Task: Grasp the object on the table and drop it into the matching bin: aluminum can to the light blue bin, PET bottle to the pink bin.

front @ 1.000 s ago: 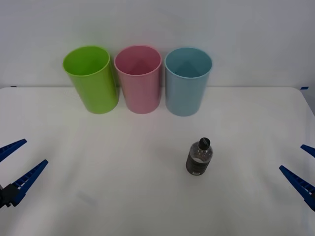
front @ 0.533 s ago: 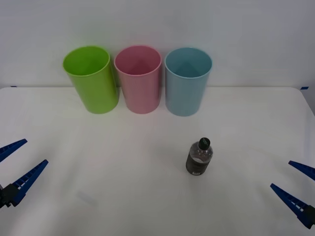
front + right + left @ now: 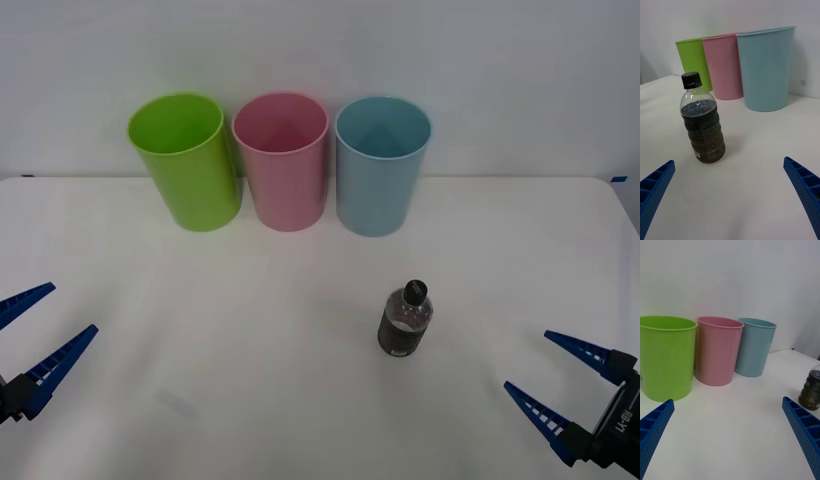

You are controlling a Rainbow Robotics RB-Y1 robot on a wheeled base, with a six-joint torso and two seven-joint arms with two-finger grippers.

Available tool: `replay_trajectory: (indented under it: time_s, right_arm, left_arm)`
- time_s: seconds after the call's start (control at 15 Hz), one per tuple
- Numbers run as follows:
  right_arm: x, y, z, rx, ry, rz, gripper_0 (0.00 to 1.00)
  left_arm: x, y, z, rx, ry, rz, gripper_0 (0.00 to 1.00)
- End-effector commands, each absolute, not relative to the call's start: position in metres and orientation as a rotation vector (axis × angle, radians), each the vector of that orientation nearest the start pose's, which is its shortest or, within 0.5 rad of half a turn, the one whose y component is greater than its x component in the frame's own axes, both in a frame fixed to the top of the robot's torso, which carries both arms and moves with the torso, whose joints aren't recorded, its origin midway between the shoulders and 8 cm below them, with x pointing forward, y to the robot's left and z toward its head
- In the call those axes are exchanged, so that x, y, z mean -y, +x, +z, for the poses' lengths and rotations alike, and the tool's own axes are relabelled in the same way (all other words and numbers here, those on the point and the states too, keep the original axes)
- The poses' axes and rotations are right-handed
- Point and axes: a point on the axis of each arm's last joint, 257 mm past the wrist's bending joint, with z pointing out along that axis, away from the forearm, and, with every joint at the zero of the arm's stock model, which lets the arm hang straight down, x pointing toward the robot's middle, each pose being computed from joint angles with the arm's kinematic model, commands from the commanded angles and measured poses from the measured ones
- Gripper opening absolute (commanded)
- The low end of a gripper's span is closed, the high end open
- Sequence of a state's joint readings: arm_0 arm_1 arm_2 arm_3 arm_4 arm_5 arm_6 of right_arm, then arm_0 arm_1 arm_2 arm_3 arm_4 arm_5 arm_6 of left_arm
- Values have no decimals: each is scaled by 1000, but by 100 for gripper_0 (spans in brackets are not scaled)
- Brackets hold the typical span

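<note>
This looks like a lab or test room set up for robot trials. A plain white desk (image 3: 300,400) stands against a bare, pale wall (image 3: 320,50). Three plastic bins, lime green (image 3: 185,160), pink (image 3: 282,160) and light blue (image 3: 380,165), stand in a neat row at the far edge, as a staged setup.

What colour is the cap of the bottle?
Black; the bottle cap shows best in the right wrist view.
</note>
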State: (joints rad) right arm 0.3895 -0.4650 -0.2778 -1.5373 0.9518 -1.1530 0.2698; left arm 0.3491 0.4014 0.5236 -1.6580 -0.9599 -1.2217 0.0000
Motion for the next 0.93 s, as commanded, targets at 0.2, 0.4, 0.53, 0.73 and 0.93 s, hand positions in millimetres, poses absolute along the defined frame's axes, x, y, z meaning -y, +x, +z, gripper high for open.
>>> replay_trajectory:
  time_s: [0.2, 0.4, 0.53, 0.73, 0.93]
  right_arm:
    - [254, 337, -269, -1530, -600, 586, 100]
    - [236, 347, -276, -1530, -587, 586, 100]
    - [225, 353, -280, -1533, -583, 585, 100]
    - [207, 361, -285, -1536, -579, 584, 100]
    - [187, 372, -288, -1535, -578, 583, 100]
  left_arm:
    - [-330, 342, -169, -1441, 465, -567, 100]
    - [-330, 342, -169, -1441, 465, -567, 100]
    - [-330, 342, -169, -1441, 465, -567, 100]
    - [-330, 342, -169, -1441, 465, -567, 100]
    - [-330, 342, -169, -1441, 465, -567, 100]
